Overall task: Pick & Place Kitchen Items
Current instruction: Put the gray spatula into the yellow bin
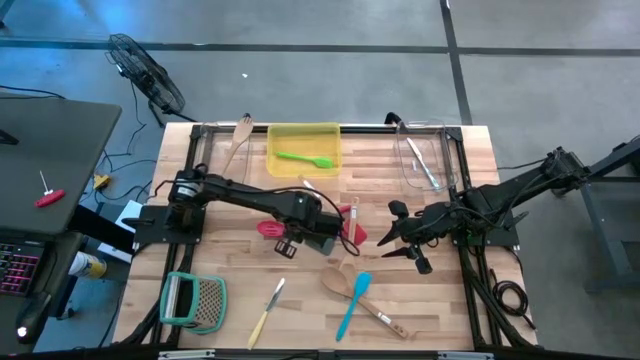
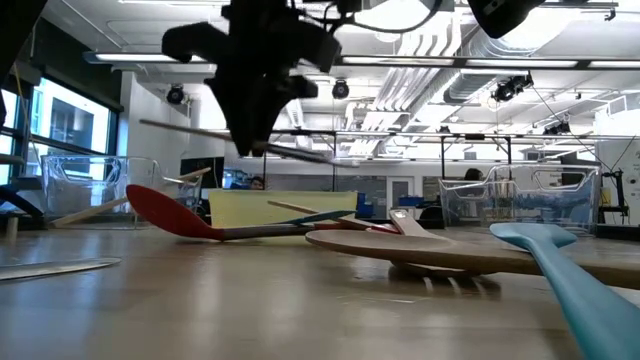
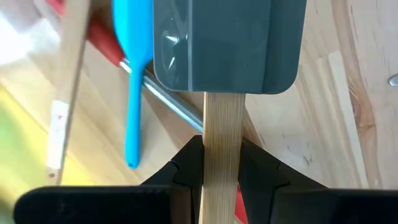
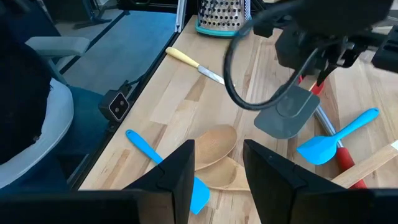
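- The worktop (image 1: 230, 250) is pale wooden planking framed by dark rails, standing on a grey floor (image 1: 330, 25); a fan (image 1: 148, 72) stands beyond its far left corner.
- In the low view the room behind is an open hall with ceiling pipes and strip lights.
- The left hand (image 1: 312, 228), over the middle of the worktop, is clamped on the bamboo handle of a grey spatula (image 3: 227, 43), held off the surface.
- The right hand (image 1: 402, 240) hovers just right of centre, fingers apart, holding nothing.
- A yellow tray (image 1: 303, 131) at the far edge holds a green spatula (image 1: 304, 158); a clear bin (image 1: 425, 155) sits to its right.
- Wooden spoons (image 1: 345, 280), a blue spatula (image 1: 353, 303) and a yellow-handled knife (image 1: 266, 311) lie near the front; a grater (image 1: 195, 301) rests at the front left.
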You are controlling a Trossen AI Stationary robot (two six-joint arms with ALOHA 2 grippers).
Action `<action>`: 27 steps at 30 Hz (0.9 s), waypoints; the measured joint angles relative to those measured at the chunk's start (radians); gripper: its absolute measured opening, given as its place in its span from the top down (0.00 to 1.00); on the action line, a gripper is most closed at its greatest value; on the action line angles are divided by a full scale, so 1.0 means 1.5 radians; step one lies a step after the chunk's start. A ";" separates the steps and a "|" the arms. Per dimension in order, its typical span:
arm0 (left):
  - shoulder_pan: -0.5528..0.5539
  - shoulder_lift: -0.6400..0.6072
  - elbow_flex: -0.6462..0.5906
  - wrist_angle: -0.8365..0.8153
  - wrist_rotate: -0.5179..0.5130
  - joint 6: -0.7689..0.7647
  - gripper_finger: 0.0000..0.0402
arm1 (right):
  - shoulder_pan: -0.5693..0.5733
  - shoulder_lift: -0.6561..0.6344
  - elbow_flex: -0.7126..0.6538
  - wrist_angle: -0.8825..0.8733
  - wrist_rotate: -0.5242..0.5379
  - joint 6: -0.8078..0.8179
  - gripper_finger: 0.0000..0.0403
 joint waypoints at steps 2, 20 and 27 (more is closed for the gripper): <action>-0.004 0.000 0.016 -0.020 -0.006 -0.010 0.83 | 0.000 0.000 0.000 0.000 0.000 0.000 0.68; -0.008 -0.001 0.099 -0.097 -0.066 -0.031 0.83 | 0.000 0.000 0.000 -0.006 0.000 0.000 0.68; -0.008 -0.001 0.140 -0.122 -0.082 -0.028 0.83 | 0.000 0.000 0.000 -0.006 0.000 0.000 0.68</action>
